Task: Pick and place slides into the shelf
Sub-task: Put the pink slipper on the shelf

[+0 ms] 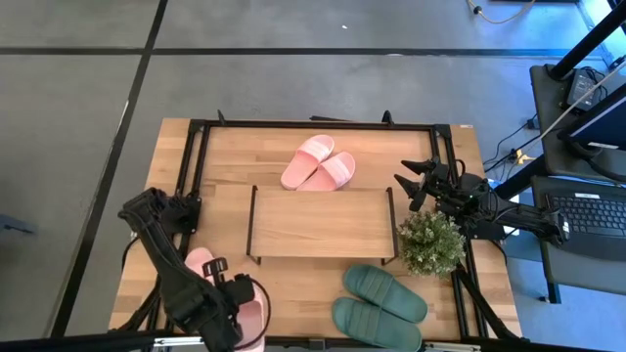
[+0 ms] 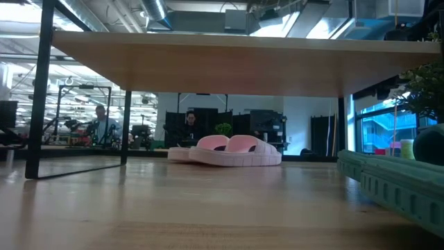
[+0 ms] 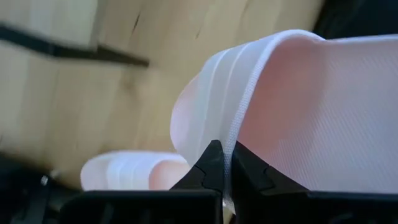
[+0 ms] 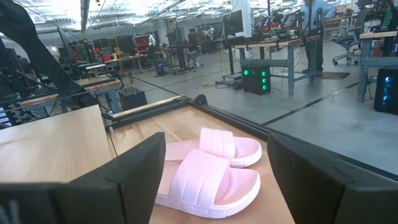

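Note:
My left gripper is at the table's near left corner, pointing steeply down and shut on one light pink slide. The other slide of that pair lies on the table beside it, and shows below in the left wrist view. A second pink pair lies flat on its soles behind the shelf, which stands mid-table. The dark green pair lies in front of the shelf, to its right. My right gripper waits open and level at the right side, facing the far pink pair. My left gripper pinches the edge of the pink slide's wide strap between its two fingertips. One finger is on the strap's ribbed outer face and one on its textured inner face. The fingers come from above, pointing down. I cannot tell whether the slide is clear of the table.
A small potted plant stands at the shelf's right end, close to my right arm. A black frame runs around the table top. In the low view, open room shows under the shelf board. People stand in the room beyond.

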Controlling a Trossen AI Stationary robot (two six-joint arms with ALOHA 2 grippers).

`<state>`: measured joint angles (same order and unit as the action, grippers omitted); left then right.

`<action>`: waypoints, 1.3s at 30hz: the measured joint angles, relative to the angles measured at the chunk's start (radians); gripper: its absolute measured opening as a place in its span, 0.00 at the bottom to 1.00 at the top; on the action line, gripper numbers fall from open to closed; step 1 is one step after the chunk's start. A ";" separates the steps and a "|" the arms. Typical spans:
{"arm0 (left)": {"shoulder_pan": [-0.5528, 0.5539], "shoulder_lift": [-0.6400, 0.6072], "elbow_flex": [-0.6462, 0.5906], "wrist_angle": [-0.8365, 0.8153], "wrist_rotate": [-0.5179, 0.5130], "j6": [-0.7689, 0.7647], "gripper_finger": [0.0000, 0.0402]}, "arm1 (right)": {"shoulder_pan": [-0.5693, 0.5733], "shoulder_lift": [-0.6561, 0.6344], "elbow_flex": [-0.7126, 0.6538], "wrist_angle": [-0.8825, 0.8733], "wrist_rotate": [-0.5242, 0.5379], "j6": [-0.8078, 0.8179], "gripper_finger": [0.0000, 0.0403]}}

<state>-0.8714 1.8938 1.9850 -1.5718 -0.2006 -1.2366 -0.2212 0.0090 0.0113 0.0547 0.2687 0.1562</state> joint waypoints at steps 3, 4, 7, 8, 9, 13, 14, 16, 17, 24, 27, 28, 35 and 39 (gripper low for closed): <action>0.012 0.000 0.068 0.011 -0.062 0.055 0.01 | 0.000 0.000 0.000 0.000 0.000 0.000 0.70; 0.016 0.000 0.090 0.017 -0.083 0.090 0.01 | 0.000 0.000 0.000 0.000 0.000 0.000 0.70; 0.029 0.000 0.152 0.021 -0.163 0.221 0.01 | 0.000 0.000 0.000 0.000 0.000 0.000 0.70; 0.035 0.000 0.171 0.023 -0.189 0.271 0.01 | 0.000 0.000 0.000 0.000 0.000 0.000 0.70; 0.043 0.000 0.188 0.025 -0.222 0.321 0.01 | 0.000 0.000 0.000 0.000 0.000 0.000 0.70; 0.097 -0.001 0.214 0.009 -0.386 0.520 0.01 | 0.000 0.000 0.000 0.000 0.000 -0.001 0.70; 0.114 -0.001 0.213 0.005 -0.423 0.577 0.01 | 0.000 0.000 0.000 0.000 0.000 -0.001 0.70; 0.153 -0.001 0.200 0.005 -0.489 0.677 0.01 | 0.000 0.000 0.000 0.000 0.000 -0.001 0.70; 0.173 -0.001 0.191 0.005 -0.520 0.715 0.01 | 0.000 0.000 0.000 0.000 0.000 -0.001 0.70; 0.320 0.003 0.080 0.036 -0.729 0.853 0.01 | 0.000 0.000 0.000 0.000 0.000 0.000 0.70; 0.387 0.003 0.022 0.108 -0.806 0.852 0.01 | 0.000 0.000 0.000 0.000 0.000 0.000 0.70; 0.409 0.003 0.006 0.146 -0.819 0.858 0.01 | 0.000 0.000 0.000 0.000 0.000 0.000 0.70; 0.514 0.005 -0.098 0.478 -0.833 0.976 0.01 | 0.000 0.000 0.000 0.001 0.000 0.000 0.70; 0.534 0.005 -0.136 0.601 -0.831 1.027 0.01 | 0.000 0.000 0.000 0.003 0.000 0.000 0.70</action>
<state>-0.3377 1.8992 1.8493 -0.9704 -1.0312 -0.2094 -0.2212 0.0090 0.0113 0.0576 0.2687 0.1566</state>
